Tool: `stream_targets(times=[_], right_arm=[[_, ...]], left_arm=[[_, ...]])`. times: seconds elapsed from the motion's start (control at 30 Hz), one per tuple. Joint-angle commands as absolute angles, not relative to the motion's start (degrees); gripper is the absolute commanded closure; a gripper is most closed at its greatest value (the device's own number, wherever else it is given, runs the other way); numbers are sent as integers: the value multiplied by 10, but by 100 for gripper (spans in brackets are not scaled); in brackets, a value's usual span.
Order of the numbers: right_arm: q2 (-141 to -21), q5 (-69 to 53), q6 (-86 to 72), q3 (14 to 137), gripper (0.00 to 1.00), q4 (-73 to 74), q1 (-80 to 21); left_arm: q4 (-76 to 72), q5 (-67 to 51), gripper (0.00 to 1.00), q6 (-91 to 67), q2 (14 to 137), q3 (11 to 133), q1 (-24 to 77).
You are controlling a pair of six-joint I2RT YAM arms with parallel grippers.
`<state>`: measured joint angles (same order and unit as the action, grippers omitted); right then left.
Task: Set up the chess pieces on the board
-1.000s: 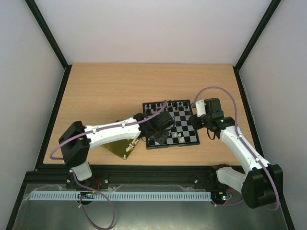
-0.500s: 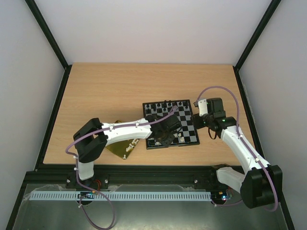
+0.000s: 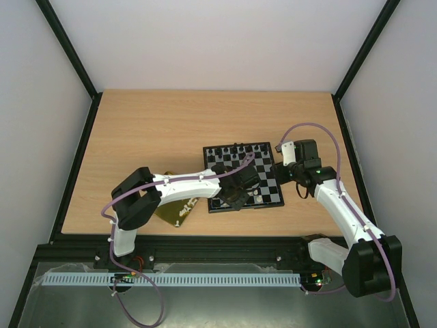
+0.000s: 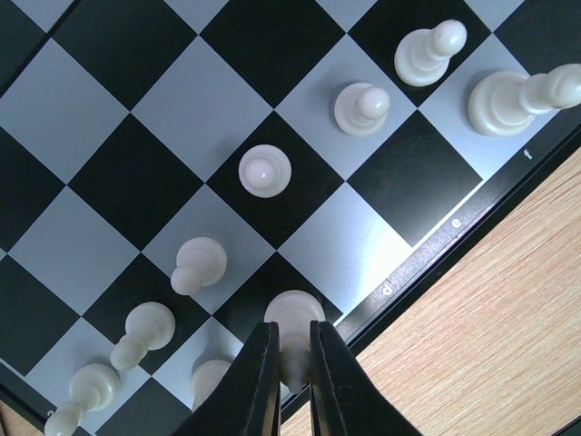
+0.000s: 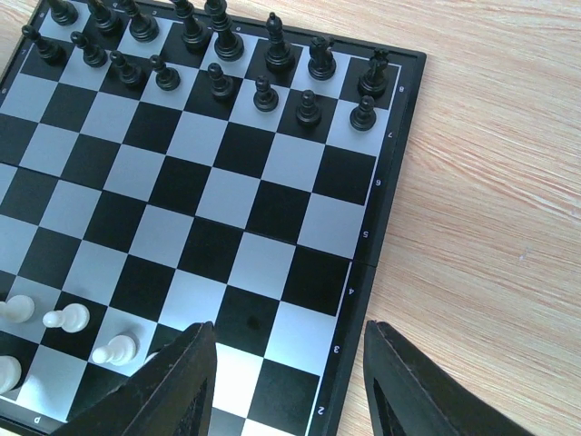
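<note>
1. At the lower left of the top view, my left arm's elbow has swung rightward, toward the board, over the last second. The gold tray point(image 3: 171, 213) beside it carries small pale bits, likely chessmen still waiting, though they are too small to be sure
2. Just right of that, at the near edge of the board point(image 3: 265, 179), my left pincer point(image 4: 292, 334) has slid a little rightward along the edge row. It is clenched on a white piece point(image 4: 292, 311) at the bottom centre of the wrist view, on the row next to the black rim, left of the letter d
3. The white pawns point(image 4: 265, 171) run in a slanting line from lower left to upper right of that view, with taller white pieces at the upper right
4. I judge the shift brought this piece to its home row, so letting go comes next. I cannot tell whether its base already touches the square
5. At the right, my right pincer point(image 5: 289, 331) hangs released and empty over the board's edge, hardly moved. The black chessmen point(image 5: 218, 45) fill two rows at the upper left of its view, so that side looks finished
</note>
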<state>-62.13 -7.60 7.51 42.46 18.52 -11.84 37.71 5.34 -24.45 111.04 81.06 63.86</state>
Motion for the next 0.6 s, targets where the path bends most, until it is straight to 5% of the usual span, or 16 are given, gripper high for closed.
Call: stream_targets(times=[0.0,0.57], right_arm=[[-618,-87,82,423,53,197,-117],[-619,-96,84,423,53,201,-116]], left_arm=[[406,66,98,-258,1123,817,642],[398,81,76,-267,1068,826,641]])
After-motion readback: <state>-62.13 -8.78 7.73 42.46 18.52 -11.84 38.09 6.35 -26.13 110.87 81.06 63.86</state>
